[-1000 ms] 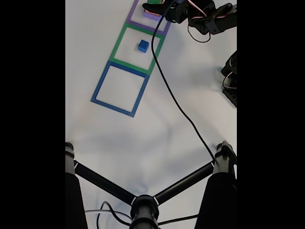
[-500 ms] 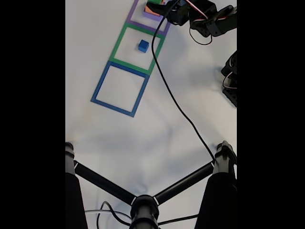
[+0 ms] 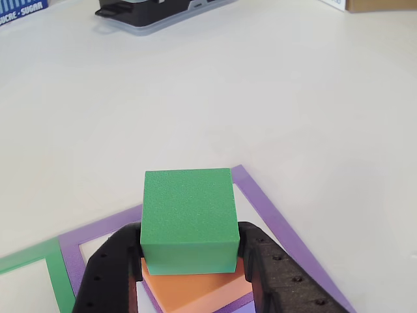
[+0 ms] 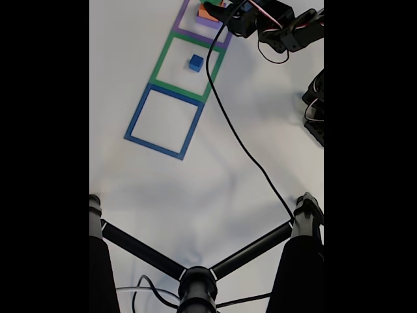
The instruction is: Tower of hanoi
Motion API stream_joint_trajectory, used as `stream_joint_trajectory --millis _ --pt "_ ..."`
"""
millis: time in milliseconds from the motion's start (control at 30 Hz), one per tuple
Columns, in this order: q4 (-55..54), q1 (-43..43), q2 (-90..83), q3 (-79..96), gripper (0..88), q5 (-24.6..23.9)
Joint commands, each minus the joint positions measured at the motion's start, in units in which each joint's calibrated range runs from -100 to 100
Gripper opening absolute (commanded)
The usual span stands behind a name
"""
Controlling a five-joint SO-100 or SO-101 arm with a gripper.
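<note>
- Gripper [image 3: 189, 261]: black two-finger unit, seen at the bottom of the other view, one finger [image 3: 107, 277] on each side of the green square foam block [image 3: 189, 218]. Both fingers pressed against the block's lower side faces, so it was clamped on the block.
- Green block sat at an angle over the orange square foam block [image 3: 195, 285]; could not tell whether the two were touching or the green one was just clear of it.
- Orange block rested on the purple flat foam slab [image 3: 238, 304], only a corner of the slab visible at the bottom edge of the other view.
- Stack stood inside the purple tape square outline [image 3: 273, 218] on the white bench [image 3: 215, 98].
- Fixed view: arm [image 4: 287, 29] reached in from the upper right to the purple outline at the top edge; orange and purple of the stack just showed there, mostly hidden by the arm.
- Small blue foam cube [image 4: 196, 62] sat alone inside the green tape square outline [image 4: 159, 65], toward its upper right, well apart from the stack.
- Blue tape square outline [image 4: 135, 119] lay next in the row, touching the green outline's edge.
- Black cable [image 4: 241, 140] ran from the arm across the bench toward the black tripod-style stand [image 4: 195, 280] at the bottom of the fixed view.
- Dark tray-like object [image 3: 140, 14] lay at the far edge of the bench in the other view.
</note>
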Motion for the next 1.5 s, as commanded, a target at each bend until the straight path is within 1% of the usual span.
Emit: stream_joint_trajectory --millis 0,167,267,333,533,767,933,1067,1267,1467 --pt "-1.62 -0.90 -0.66 -1.21 8.9 0.20" --pt "0.57 -0.82 -1.94 -2.21 8.7 0.20" --pt "3.89 -0.97 -4.74 -2.94 8.1 0.20" --pt "8.58 -1.35 -7.79 -4.76 7.4 0.20" --pt "30.03 -2.19 -17.08 -15.30 7.6 0.20" --pt "62.65 -4.18 -24.37 -36.02 7.9 0.20" --pt "84.91 -7.91 -28.86 -49.83 8.3 0.20" --pt "98.26 -13.17 -33.27 -56.82 8.2 0.20" --pt "107.25 -22.55 -39.44 -58.10 8.1 0.20" --pt "109.51 -32.77 -42.16 -56.37 8.1 0.20"
